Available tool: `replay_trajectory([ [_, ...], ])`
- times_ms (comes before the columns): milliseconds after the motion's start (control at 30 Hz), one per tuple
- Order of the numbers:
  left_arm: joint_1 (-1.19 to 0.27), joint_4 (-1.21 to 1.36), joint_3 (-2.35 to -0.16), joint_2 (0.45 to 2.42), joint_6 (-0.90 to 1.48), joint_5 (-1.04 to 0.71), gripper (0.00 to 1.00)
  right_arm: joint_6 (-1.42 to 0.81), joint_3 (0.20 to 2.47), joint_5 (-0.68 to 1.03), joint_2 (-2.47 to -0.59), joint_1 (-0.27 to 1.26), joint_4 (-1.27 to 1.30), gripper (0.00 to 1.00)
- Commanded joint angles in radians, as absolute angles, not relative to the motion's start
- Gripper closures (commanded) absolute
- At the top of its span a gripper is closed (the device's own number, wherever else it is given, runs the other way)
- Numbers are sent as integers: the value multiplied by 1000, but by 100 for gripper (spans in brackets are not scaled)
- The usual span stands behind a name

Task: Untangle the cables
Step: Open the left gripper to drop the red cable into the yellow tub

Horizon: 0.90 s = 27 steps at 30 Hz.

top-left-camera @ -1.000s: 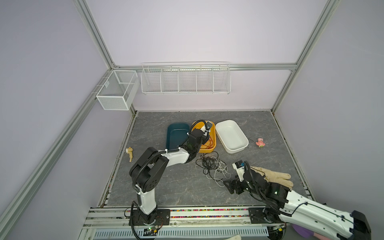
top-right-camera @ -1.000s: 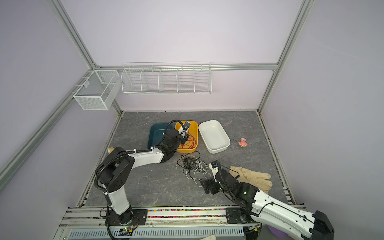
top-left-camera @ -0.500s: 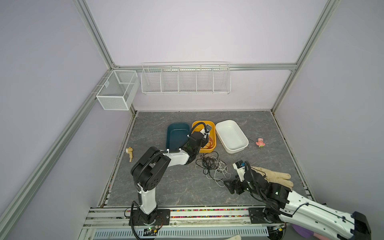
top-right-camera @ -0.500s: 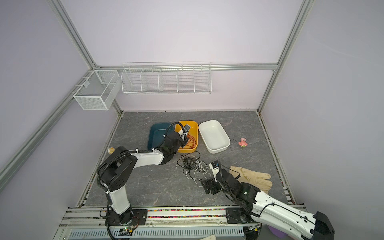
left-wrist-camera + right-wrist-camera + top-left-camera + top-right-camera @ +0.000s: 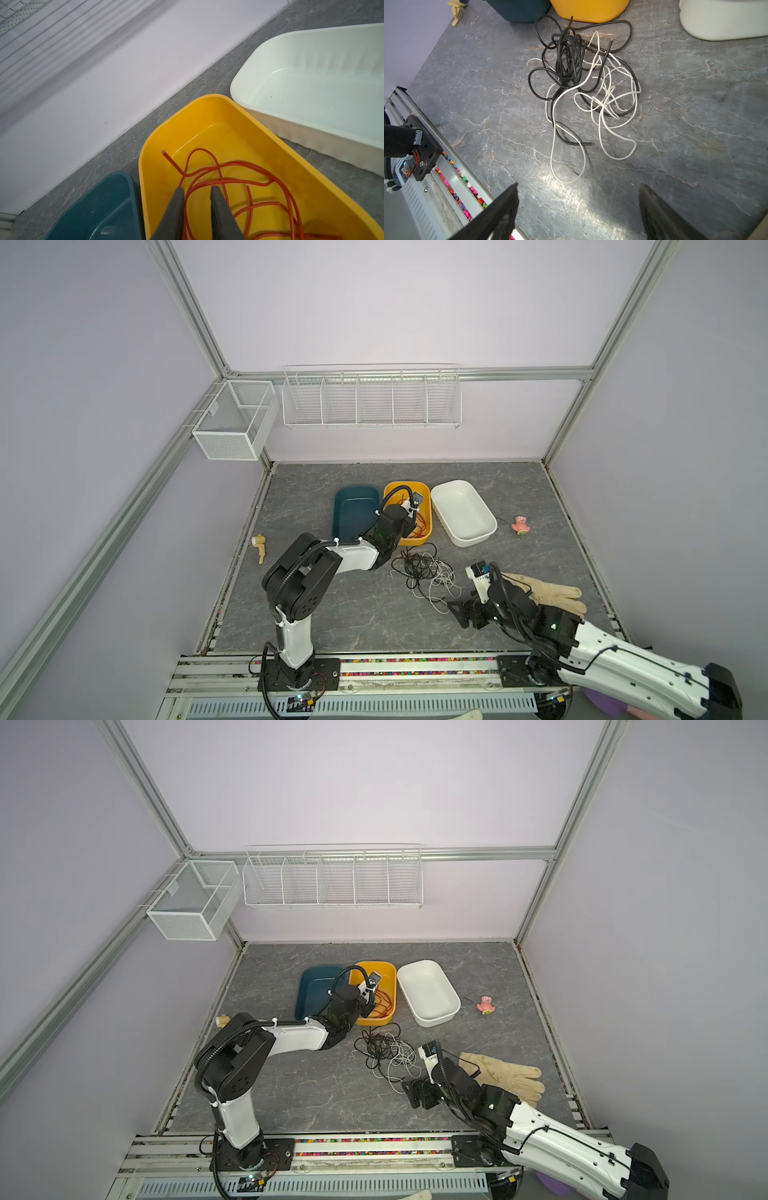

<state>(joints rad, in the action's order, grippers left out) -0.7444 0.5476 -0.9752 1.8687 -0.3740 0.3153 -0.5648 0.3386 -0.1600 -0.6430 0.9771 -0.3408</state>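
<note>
Left gripper (image 5: 197, 187), lower centre of the left wrist view: jaws just parted from shut to a narrow gap, gripping nothing. Red-orange cable (image 5: 245, 180) released, lying loose inside yellow tray (image 5: 207, 99); likely one colour separated. Black cable (image 5: 566, 58) and white cable (image 5: 619, 159) left tangled on grey tabletop (image 5: 695, 124), centre of the right wrist view, ahead of right gripper (image 5: 578, 184), spread wide, empty.

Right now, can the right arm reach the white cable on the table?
Probably yes: the open right end effector faces the nearest loop of the white cable, only bare table between them.
</note>
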Motion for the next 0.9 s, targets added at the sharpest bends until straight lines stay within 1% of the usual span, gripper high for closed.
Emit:
replay_trajectory([
  [0,-743,524,-988,1857,-372,309,72,-556,355,-160,-629,981,-353,9],
  [67,-744,513,-993,1844,-372,308,67,-555,356,-158,-625,980,-357,9],
  [167,-743,480,-1007,1827,-375,305,55,-558,357,-158,-618,981,-361,9],
  [433,-743,379,-1049,1765,-363,268,39,-564,365,-154,-616,980,-374,10],
  [700,-744,291,-1076,1693,-382,250,32,-570,372,-147,-597,981,-395,10],
  [867,-744,226,-1105,1633,-371,245,29,-582,371,-152,-571,981,-409,11],
])
